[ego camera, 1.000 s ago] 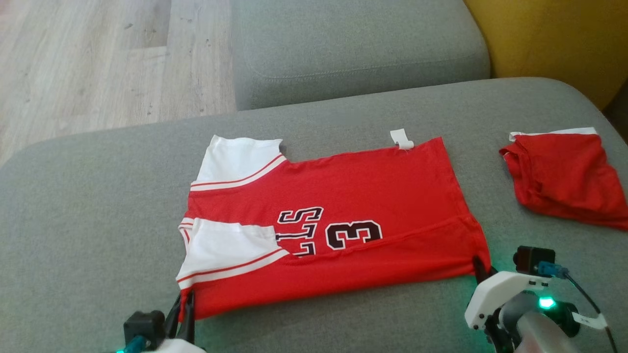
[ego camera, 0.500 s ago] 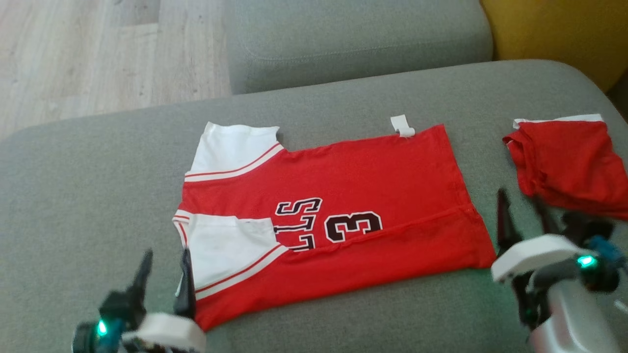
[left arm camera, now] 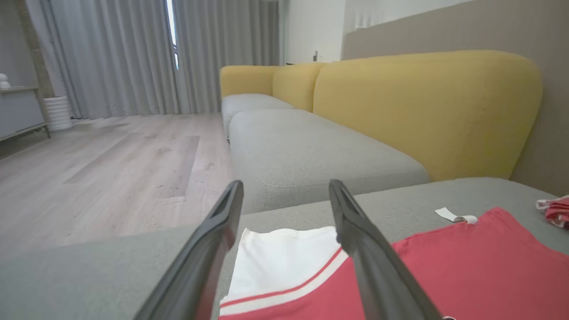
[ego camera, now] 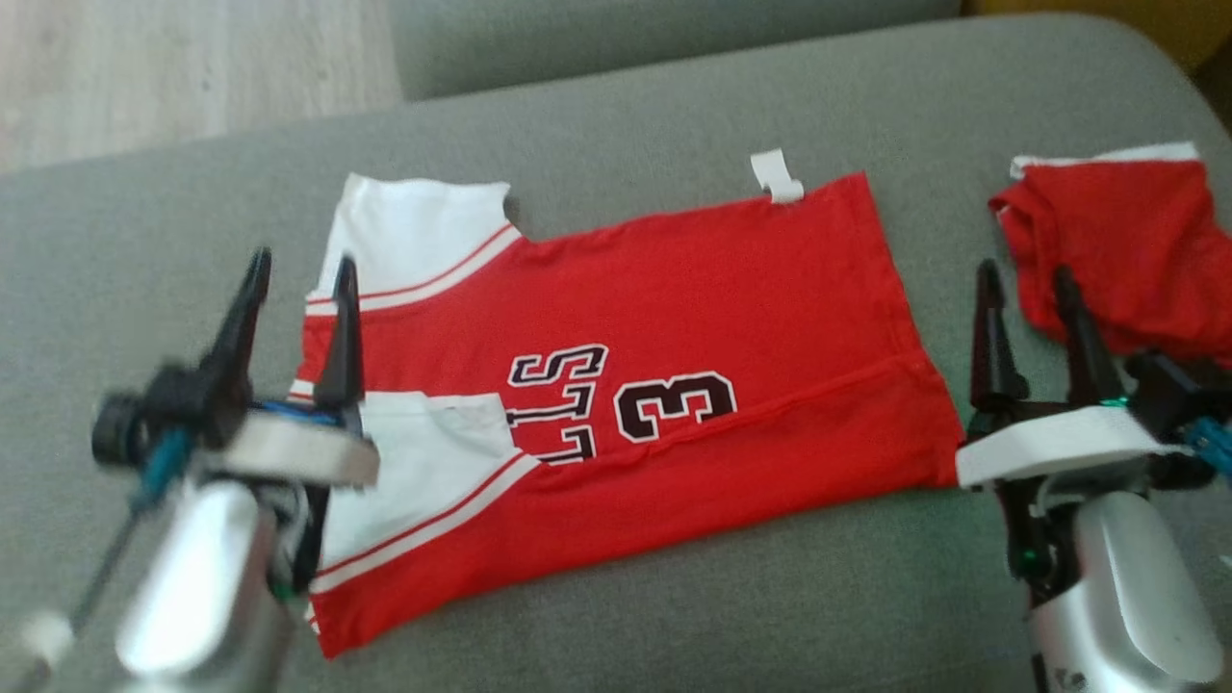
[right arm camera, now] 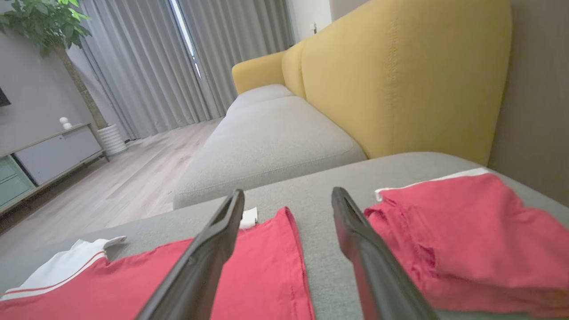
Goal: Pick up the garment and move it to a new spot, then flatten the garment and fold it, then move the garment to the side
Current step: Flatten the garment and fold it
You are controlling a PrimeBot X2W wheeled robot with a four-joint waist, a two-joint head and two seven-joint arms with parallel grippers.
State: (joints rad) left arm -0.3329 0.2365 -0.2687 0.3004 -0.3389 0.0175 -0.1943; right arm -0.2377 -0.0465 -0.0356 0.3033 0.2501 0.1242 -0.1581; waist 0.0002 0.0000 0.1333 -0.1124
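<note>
- Garment (ego camera: 674, 385): a red jersey with white sleeves, lying flat on the grey sofa cushion (ego camera: 674, 106), about in the middle of it.
- Its long axis runs side to side across the head view. The sleeve and collar end points to the robot's left and the hem end to its right.
- The near strip looks folded up over the body, with a crease crossing the printed number, so folding seems partly done.
- The left gripper (ego camera: 303, 260) hangs over the sleeve end, jaws spread wide and holding nothing. In the left wrist view the far white sleeve (left arm camera: 284, 262) shows between its fingers.
- The right gripper (ego camera: 1022, 269) stands just beside the hem end, jaws likewise parted and empty, between the jersey and a second red piece (ego camera: 1126, 241) lying apart at the right.
- One arm at each end probably suits a two-handed pinch that keeps the cloth straight along its length for the next fold.
</note>
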